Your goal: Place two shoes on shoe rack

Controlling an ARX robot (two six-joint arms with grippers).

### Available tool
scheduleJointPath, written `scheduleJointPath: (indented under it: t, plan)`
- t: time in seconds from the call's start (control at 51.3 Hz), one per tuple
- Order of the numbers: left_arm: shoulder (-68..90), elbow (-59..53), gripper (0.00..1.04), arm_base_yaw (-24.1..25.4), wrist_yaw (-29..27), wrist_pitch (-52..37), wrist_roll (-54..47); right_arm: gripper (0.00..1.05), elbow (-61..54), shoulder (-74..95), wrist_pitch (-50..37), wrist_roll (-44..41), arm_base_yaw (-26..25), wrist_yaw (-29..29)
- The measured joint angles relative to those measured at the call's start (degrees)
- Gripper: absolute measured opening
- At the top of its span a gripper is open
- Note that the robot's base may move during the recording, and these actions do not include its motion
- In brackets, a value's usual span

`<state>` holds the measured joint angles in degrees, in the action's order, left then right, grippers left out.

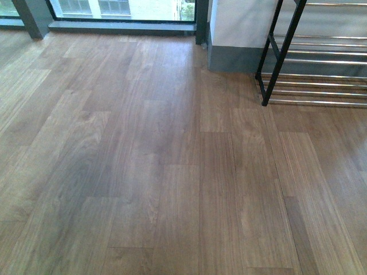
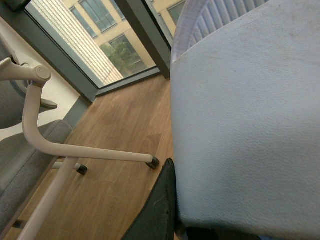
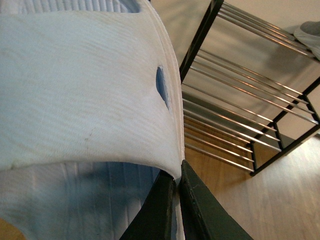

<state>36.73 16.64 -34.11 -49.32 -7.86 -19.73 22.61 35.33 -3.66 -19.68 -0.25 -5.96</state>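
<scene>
**Front view:** A brown wood-plank floor (image 1: 143, 172) fills the frame. The shoe rack (image 1: 321, 83), a black metal frame carrying shiny chrome bars, stands at the floor's far right, beside a white wall with grey skirting. Only the rack's left end shows. No arm or shoe appears here.

**Left wrist view:** The left shoe (image 2: 240, 125), seen as a broad white pebbled upper with a ribbed footbed beyond, sits very close to the lens. One dark finger of the left gripper (image 2: 167, 190) lies against the upper's edge. The other finger is hidden, so the grip cannot be told. A cream tubular chair frame (image 2: 35, 125) stands beyond. No rack is in sight, so a long swing is likely, and an unsure hold could let the shoe slip.

**Right wrist view:** The right shoe (image 3: 75, 85), a white ribbed surface with a small blue oval mark, looms over the lens. The right gripper (image 3: 177, 175) has its fingers nearly together, pinching only a thin white edge. The rack is near. So slight a pinch could let the shoe pivot or pull free. The shoe also blocks much of the camera's sight, so it might knock a bar or settle tilted on a tier's edge.
</scene>
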Motion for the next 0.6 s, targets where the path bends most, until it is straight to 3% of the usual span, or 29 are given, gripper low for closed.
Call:
scheduleJointPath:
  t: [0.117,0.605]
  plan:
    - [0.00,0.00,0.02,0.00,0.00,0.00,0.00,0.01,-0.02,-7.21,4.74,-0.02,1.18,-0.92]
    - [0.00,0.00,0.02,0.00,-0.07,0.00,0.00,0.01,0.13,-9.29,4.92,-0.02,1.40,-0.96]
